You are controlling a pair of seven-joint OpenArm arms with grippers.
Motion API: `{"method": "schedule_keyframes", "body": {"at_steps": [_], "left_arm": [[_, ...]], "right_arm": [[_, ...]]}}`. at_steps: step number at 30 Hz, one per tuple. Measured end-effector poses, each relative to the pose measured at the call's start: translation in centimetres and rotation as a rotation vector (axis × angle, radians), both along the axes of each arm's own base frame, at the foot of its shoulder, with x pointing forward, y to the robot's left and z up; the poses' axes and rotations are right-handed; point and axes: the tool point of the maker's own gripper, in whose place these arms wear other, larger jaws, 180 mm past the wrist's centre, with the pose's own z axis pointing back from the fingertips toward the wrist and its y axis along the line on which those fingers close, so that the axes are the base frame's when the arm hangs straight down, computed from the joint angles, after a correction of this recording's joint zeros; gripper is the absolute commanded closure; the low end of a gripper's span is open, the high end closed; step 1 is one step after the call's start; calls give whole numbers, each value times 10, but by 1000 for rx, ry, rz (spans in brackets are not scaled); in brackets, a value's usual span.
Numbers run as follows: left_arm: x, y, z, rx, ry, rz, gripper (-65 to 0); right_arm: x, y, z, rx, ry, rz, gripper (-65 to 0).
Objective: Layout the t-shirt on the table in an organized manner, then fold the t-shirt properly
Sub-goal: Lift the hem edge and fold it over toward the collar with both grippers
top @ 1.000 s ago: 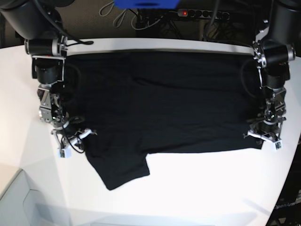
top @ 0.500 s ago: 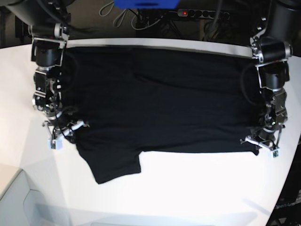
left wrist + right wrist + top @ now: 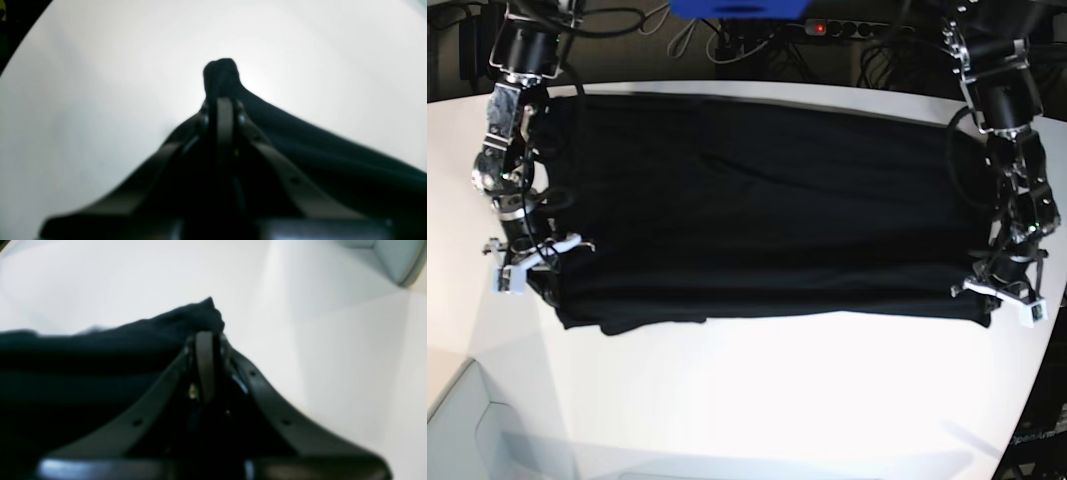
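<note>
Left wrist view first: we see our left gripper [image 3: 224,100] with its fingers [image 3: 224,123] pressed together on a bunched corner of the black t-shirt [image 3: 333,156]. A small knob of cloth sticks out just past the fingertips, and the rest of the shirt runs away to the right of the fingers and below them. The white table [image 3: 100,83] fills everything beyond and to the left of the fingers.

Right wrist view next: our right gripper [image 3: 206,340] is likewise closed tight, pinching another corner of the t-shirt [image 3: 100,350]. A point of cloth pokes out just beyond the fingertips, and the shirt stretches off to the left of the fingers. The table [image 3: 317,340] lies past them and to their right.

Base view last: we see the t-shirt [image 3: 767,220] drawn out wide between the two grippers over the table [image 3: 777,400]. The left gripper [image 3: 1005,293] clamps its near corner on one side, the right gripper [image 3: 527,262] on the other.
</note>
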Motion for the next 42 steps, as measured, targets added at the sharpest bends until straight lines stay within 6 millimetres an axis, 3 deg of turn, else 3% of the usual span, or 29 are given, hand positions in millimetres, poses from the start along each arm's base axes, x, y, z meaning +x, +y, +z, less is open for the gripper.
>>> {"method": "schedule_keyframes", "body": {"at_steps": [4, 9, 15, 18, 27, 33, 37, 42], "left_arm": [[-17, 6, 12, -17, -25, 23, 0], [-34, -12, 15, -31, -31, -9, 0], [-71, -16, 1, -52, -3, 1, 0], [-91, -1, -1, -70, -10, 63, 0], [-122, 6, -24, -69, 64, 92, 0], [-134, 3, -18, -42, 66, 74, 0], [-143, 3, -18, -24, 80, 66, 0], [-148, 4, -27, -32, 103, 70, 0]], "right_arm": [[-26, -5, 2, 6, -3, -27, 0], [-54, -5, 12, 54, -32, -34, 0], [-88, 19, -14, 92, 42, 54, 0], [-103, 24, -19, 125, 48, 71, 0], [-133, 24, -31, 151, 74, 58, 0], [-140, 23, -36, 150, 89, 55, 0], [-149, 20, -59, 182, 147, 36, 0], [-161, 1, -78, 203, 194, -29, 0]]}}
